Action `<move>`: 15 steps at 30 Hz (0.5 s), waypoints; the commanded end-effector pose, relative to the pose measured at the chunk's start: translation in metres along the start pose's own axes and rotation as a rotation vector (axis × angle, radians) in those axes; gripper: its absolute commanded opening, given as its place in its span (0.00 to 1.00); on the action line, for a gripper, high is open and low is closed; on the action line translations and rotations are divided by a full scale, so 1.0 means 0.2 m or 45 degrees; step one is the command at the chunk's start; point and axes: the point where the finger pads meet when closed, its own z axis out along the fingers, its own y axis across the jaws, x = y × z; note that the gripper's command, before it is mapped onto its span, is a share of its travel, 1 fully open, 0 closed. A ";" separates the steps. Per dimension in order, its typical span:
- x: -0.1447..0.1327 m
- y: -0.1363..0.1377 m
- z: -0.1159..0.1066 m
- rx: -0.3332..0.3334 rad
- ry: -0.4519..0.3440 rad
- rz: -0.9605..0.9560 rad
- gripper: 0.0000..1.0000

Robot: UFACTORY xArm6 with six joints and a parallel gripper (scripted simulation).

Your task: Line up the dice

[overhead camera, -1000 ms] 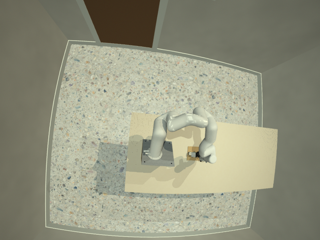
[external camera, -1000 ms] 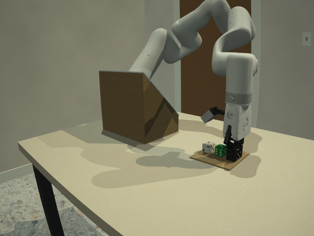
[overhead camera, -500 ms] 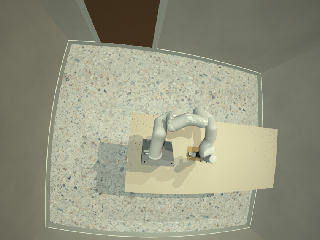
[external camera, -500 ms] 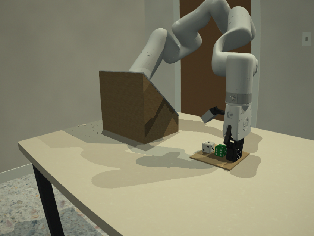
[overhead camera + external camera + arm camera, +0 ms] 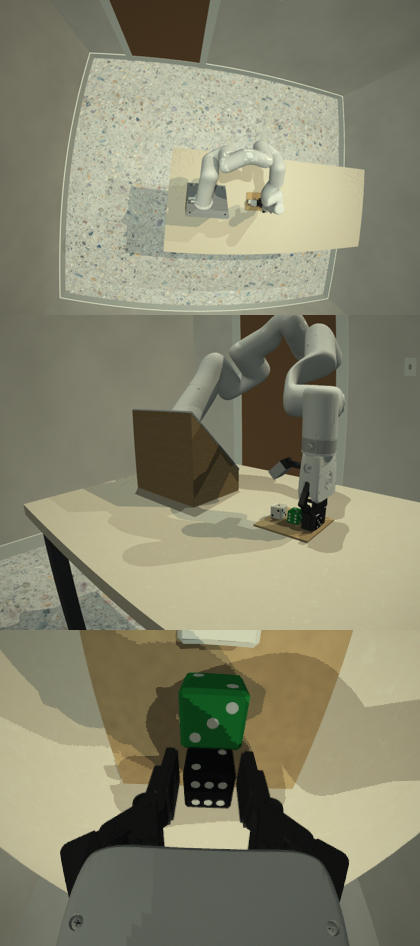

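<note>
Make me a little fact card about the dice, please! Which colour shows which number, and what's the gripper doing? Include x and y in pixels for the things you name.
nearest the base [image 5: 220,211] [image 5: 164,411]: white die [image 5: 249,202] [image 5: 278,512] [image 5: 220,636], 1 on top
middle: green die [image 5: 294,516] [image 5: 212,720], 3 on top
farthest: black die [image 5: 317,520] [image 5: 209,780], 6 on top
under the dice: tan mat [image 5: 248,195] [image 5: 288,529] [image 5: 320,655]
gripper [image 5: 260,203] [image 5: 315,520] [image 5: 208,765]: partly open, fingers either side of the black die

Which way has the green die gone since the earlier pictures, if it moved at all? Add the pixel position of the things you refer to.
No: the green die [image 5: 294,515] [image 5: 213,712] sits at the same spot on the mat [image 5: 281,527] [image 5: 310,695].
</note>
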 end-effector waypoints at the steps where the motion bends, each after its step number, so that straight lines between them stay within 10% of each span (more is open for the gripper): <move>1: -0.01 0.00 -0.01 0.001 -0.004 -0.001 0.47; 15: -0.01 0.00 -0.08 0.001 -0.004 -0.001 0.47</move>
